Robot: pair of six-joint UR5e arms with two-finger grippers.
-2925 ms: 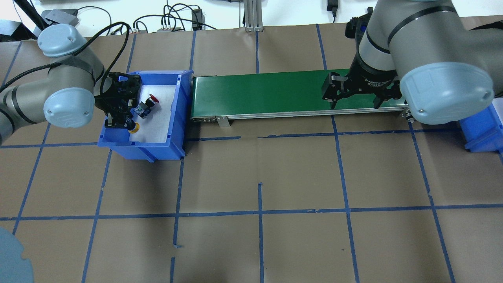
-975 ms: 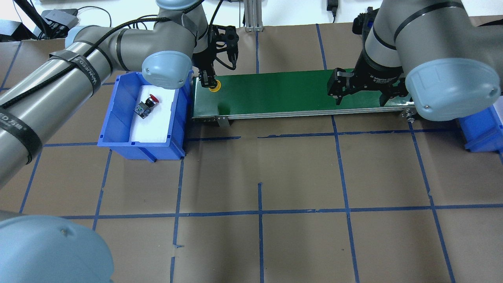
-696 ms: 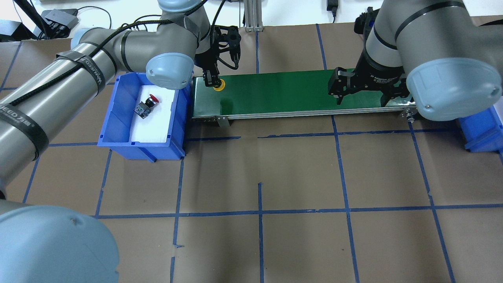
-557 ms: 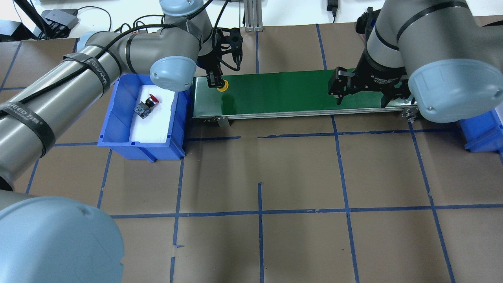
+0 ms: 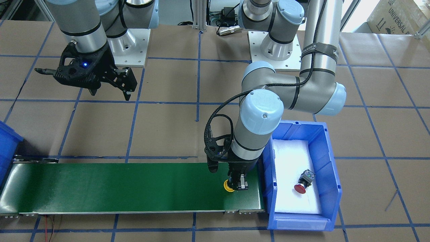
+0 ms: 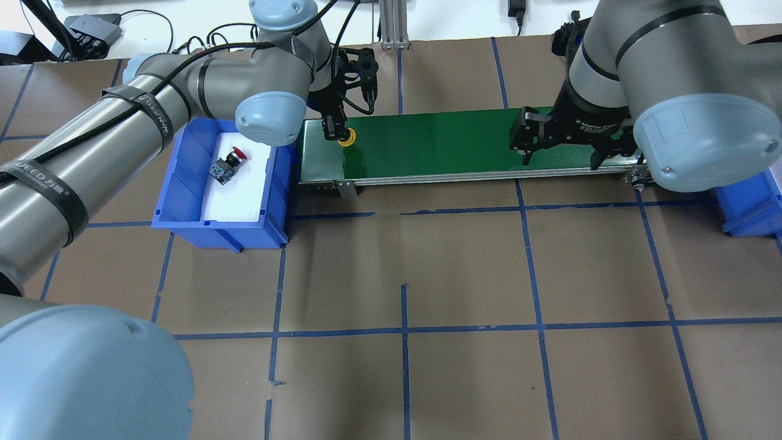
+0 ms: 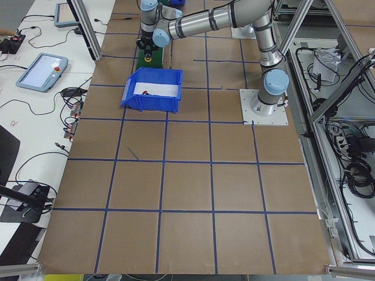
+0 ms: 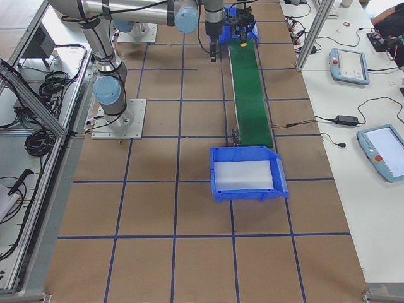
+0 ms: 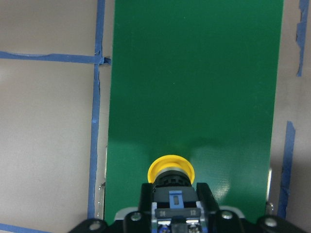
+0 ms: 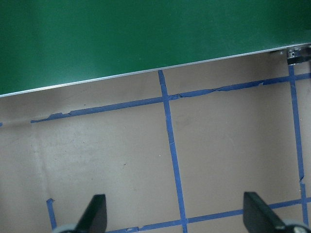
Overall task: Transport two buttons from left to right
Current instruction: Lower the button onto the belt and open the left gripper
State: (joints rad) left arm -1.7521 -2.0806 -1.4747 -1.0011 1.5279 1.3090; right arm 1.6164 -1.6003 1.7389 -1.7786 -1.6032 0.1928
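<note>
The yellow button (image 6: pixel 347 139) is held in my left gripper (image 6: pixel 333 129), shut on its black body, at the left end of the green conveyor belt (image 6: pixel 440 140). Its cap is at or just above the belt surface. The left wrist view shows the yellow cap (image 9: pixel 171 169) pointing forward over the belt. In the front view the button (image 5: pixel 228 186) is between the gripper's fingers. The red button (image 6: pixel 230 164) lies on its side on white foam in the left blue bin (image 6: pixel 183 183). My right gripper (image 6: pixel 560 157) is open and empty over the table in front of the belt's right part.
A second blue bin (image 6: pixel 748 205) stands past the belt's right end, and shows with white foam in the right side view (image 8: pixel 218 189). Brown paper with blue tape lines covers the table (image 6: pixel 403 275). Cables lie along the far edge.
My left gripper carried the yellow button out of the left bin to the belt's left end, then crept slightly right along it. The right gripper has barely moved.
</note>
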